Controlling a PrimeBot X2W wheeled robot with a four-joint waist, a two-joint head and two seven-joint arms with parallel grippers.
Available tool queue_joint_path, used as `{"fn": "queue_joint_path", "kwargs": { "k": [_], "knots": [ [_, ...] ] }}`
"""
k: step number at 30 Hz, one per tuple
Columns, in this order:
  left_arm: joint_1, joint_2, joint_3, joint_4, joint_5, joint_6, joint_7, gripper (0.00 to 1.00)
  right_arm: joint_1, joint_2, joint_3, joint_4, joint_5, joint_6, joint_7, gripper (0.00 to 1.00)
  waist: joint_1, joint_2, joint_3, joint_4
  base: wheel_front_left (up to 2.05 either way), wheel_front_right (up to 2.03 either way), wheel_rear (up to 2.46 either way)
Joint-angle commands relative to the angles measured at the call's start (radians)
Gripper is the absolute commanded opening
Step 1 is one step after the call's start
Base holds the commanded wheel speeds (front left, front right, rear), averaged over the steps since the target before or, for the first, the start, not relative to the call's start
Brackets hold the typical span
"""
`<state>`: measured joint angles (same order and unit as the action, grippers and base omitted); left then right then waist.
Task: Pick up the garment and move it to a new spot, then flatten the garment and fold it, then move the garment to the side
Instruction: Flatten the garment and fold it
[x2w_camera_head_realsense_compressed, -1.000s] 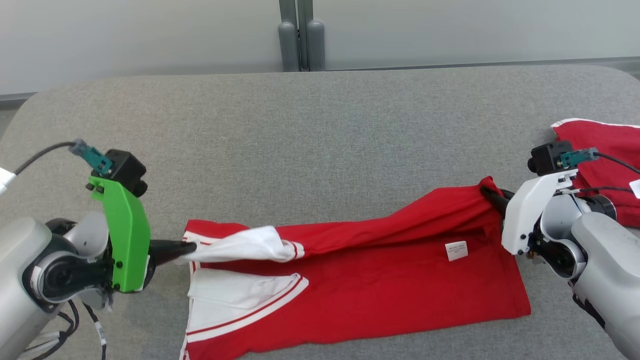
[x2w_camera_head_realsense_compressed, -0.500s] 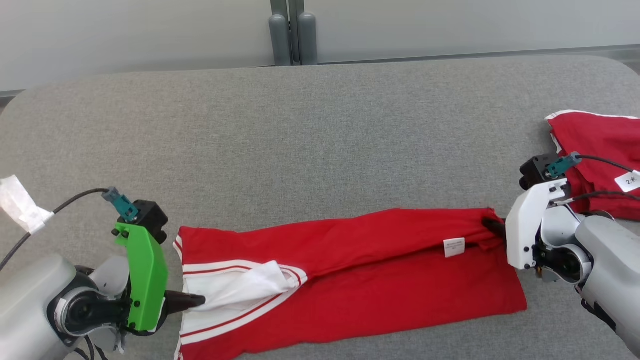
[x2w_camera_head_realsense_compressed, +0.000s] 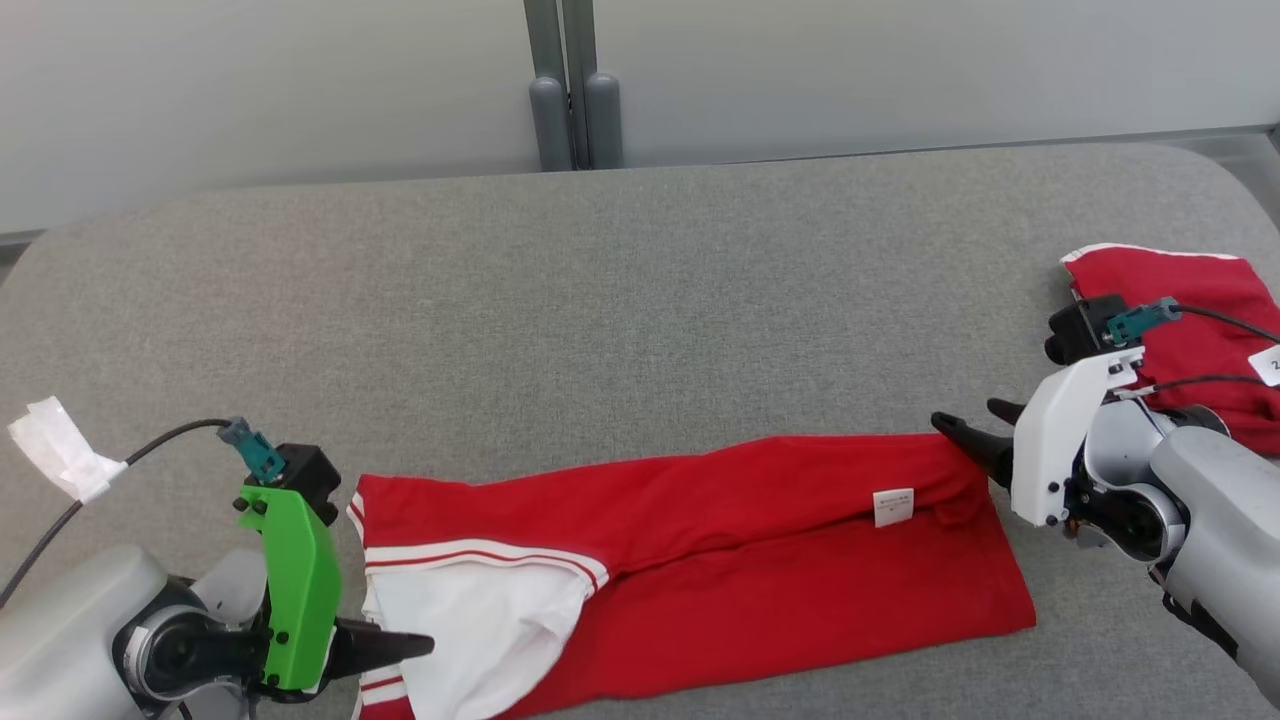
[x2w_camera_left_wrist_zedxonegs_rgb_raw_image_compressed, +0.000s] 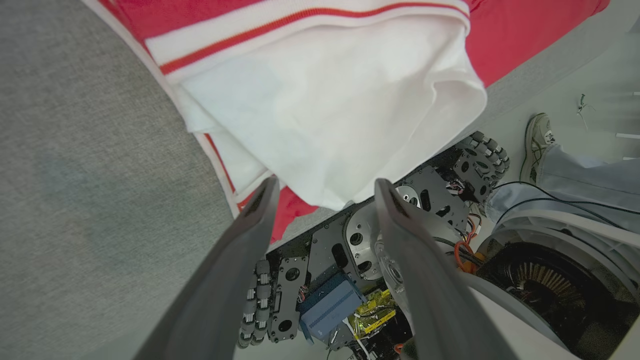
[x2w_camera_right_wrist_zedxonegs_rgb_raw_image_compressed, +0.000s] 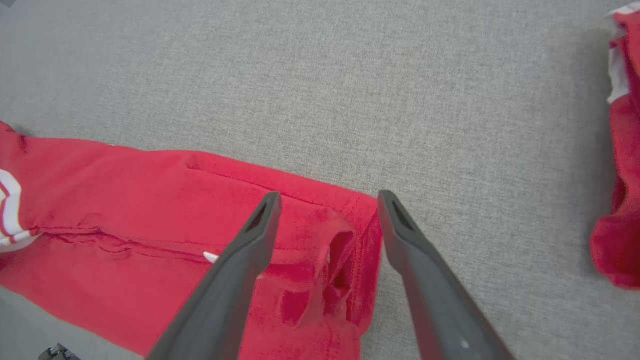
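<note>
Red cloth with white trim, the garment (x2w_camera_head_realsense_compressed: 700, 540) lies in a long band across the lower middle of the head view on the grey fabric table (x2w_camera_head_realsense_compressed: 640, 300), folded lengthwise so that one red layer overlaps the other. Its white sleeve (x2w_camera_head_realsense_compressed: 480, 620) with red stripes sits at the lower left end, and a small white label (x2w_camera_head_realsense_compressed: 893, 506) shows near the right end. The left gripper (x2w_camera_head_realsense_compressed: 400, 645) is at the lower left of that view, behind a green bracket (x2w_camera_head_realsense_compressed: 295, 590), its dark tips pointing right onto the sleeve's edge. In the left wrist view its jaws stand well apart with nothing clamped. The sleeve's loose white fold hangs over the table's edge right at the tips of the fingers (x2w_camera_left_wrist_zedxonegs_rgb_raw_image_compressed: 250, 235), and whether it touches them cannot be told. Below in that view are the robot's wheeled base (x2w_camera_left_wrist_zedxonegs_rgb_raw_image_compressed: 400, 240) and, at the right, a person's shoe (x2w_camera_left_wrist_zedxonegs_rgb_raw_image_compressed: 537, 145) and trouser leg. The right gripper (x2w_camera_head_realsense_compressed: 965, 415) is at the middle right of the head view, its tips just beside the garment's upper right corner. In the right wrist view its jaws are likewise spread wide and hold nothing, with the rumpled red corner lying between them in the lower middle of the frame. A second red garment (x2w_camera_head_realsense_compressed: 1190, 330) lies folded at the far right of the head view, apart from the first, behind the right arm. A strip of white tape (x2w_camera_head_realsense_compressed: 60, 460) wraps the left arm's cable at the left edge
</note>
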<state>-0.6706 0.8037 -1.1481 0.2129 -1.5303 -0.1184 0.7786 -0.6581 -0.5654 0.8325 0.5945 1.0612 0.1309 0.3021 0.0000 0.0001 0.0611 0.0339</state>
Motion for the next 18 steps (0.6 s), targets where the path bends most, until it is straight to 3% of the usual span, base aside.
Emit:
{"fn": "queue_joint_path", "kwargs": {
  "k": [1,5,9,14,18],
  "knots": [
    [0.002,0.012,0.011,-0.008,0.006,-0.003,-0.018,1.0,0.009,-0.008,-0.007,-0.014,0.005,0.0,-0.031,1.0,0.0,-0.0001,-0.034,0.001,0.0,0.0,0.0],
    [-0.014,0.033,0.058,-0.04,0.06,-0.005,-0.142,1.0,0.02,-0.017,-0.051,-0.048,-0.009,0.0,-0.168,1.0,0.0,-0.0001,-0.066,0.004,0.0,0.0,0.0],
    [0.012,0.044,0.126,-0.07,0.138,0.018,-0.359,1.0,0.048,-0.015,-0.11,-0.076,-0.05,0.0,-0.328,1.0,0.0,-0.0001,-0.078,0.007,0.0,0.0,0.0],
    [0.086,0.041,0.215,-0.102,0.279,0.149,-0.725,1.0,0.122,0.01,-0.225,-0.084,-0.116,0.0,-0.516,1.0,0.0,-0.0001,-0.084,0.014,0.0,0.0,0.0],
    [0.186,0.02,0.269,-0.136,0.344,0.278,-0.972,1.0,0.212,0.054,-0.339,-0.111,-0.191,0.0,-0.56,1.0,0.0,-0.0001,-0.085,0.019,0.0,0.0,0.0]
  ]
}}
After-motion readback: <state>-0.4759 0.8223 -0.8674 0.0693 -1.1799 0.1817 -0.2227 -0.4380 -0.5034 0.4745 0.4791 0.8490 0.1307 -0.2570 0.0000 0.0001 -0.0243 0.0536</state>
